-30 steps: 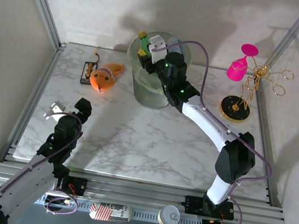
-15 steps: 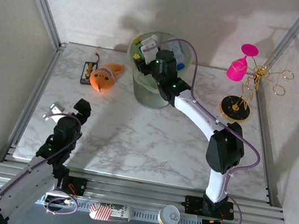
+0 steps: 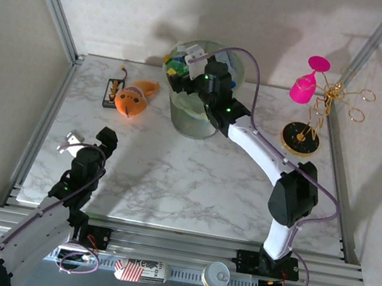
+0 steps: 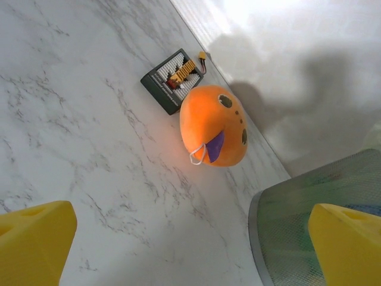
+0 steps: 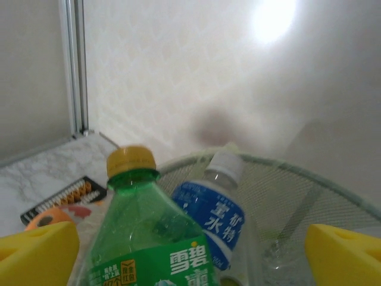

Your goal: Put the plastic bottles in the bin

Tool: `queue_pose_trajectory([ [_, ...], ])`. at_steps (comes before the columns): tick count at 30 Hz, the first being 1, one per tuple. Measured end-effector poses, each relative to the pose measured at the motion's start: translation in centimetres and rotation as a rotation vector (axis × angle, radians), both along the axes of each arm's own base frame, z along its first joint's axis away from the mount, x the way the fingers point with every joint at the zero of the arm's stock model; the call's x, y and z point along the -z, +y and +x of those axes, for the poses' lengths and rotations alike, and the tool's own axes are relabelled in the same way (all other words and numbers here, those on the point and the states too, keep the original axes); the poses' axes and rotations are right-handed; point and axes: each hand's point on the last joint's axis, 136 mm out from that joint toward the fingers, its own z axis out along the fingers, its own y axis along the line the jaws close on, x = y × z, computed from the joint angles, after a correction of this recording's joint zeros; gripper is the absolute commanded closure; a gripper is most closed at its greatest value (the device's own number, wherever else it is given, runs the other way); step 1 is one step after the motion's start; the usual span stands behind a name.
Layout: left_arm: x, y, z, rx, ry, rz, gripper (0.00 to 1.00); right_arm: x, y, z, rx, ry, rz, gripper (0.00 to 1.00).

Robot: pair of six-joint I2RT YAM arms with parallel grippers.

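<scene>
Marble table (image 3: 192, 180) nearest my bases carries no loose bottle that I can see. My left gripper (image 4: 190, 250) hovers over its left side, fingers spread wide and empty, facing the orange plush toy (image 4: 214, 125). Farther back, my right gripper (image 5: 190, 256) hangs over the bin (image 3: 195, 118) with its jaws parted wide. A green bottle (image 5: 149, 238) with a yellow cap stands between them, touched by neither finger, so I am not gripping it. Beside it leans a clear bottle (image 5: 214, 220) with a pale cap. More bottles are heaped in the bin, so I judge the job nearly or fully done. The green label reads 雪碧. The blue label shows white characters, roughly 宝矿特.
</scene>
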Motion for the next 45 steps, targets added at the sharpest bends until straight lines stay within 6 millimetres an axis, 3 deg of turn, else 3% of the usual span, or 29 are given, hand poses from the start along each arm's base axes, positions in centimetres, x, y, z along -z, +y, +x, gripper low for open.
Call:
queue_pose_trajectory([
  [3,0.3,0.0,0.1,0.0,0.011,0.003,0.0,-2.7,-0.8,-0.9,0.003,-0.043,0.062,0.15],
  [6,0.2,-0.2,0.4,0.005,0.013,0.002,0.0,-4.1,-1.0,-1.0,0.005,-0.076,0.106,0.16],
  [10,-0.2,-0.4,0.7,0.013,0.008,-0.002,0.0,-2.5,-0.5,0.0,0.022,-0.06,0.09,0.16],
  [14,-0.3,-0.5,0.8,0.016,0.003,-0.005,0.0,1.2,0.3,1.9,0.064,-0.013,0.045,0.18],
  [16,-0.3,-0.5,0.7,0.016,0.003,-0.005,0.0,2.0,0.8,2.6,0.077,-0.002,0.046,0.2],
  [22,-0.7,-0.4,0.6,0.016,-0.011,-0.008,0.0,1.6,0.1,3.3,0.154,-0.012,0.061,0.22],
  [25,-0.7,-0.4,0.6,0.015,-0.011,-0.008,0.0,1.5,-0.2,3.2,0.161,-0.018,0.068,0.18],
  [32,-0.6,-0.1,0.7,0.006,0.003,0.016,0.0,0.8,-2.4,0.5,0.14,-0.003,0.094,0.05],
  [39,-2.2,1.3,0.8,-0.052,-0.007,0.098,0.0,-3.3,-8.1,-5.6,0.145,-0.076,0.207,0.01],
  [42,-2.6,2.0,0.7,-0.085,-0.001,0.141,0.0,-2.3,-10.9,-7.7,0.18,-0.08,0.229,0.01],
  [45,-2.3,2.8,0.7,-0.118,0.028,0.193,0.0,1.4,-13.7,-8.3,0.259,-0.039,0.201,0.02],
])
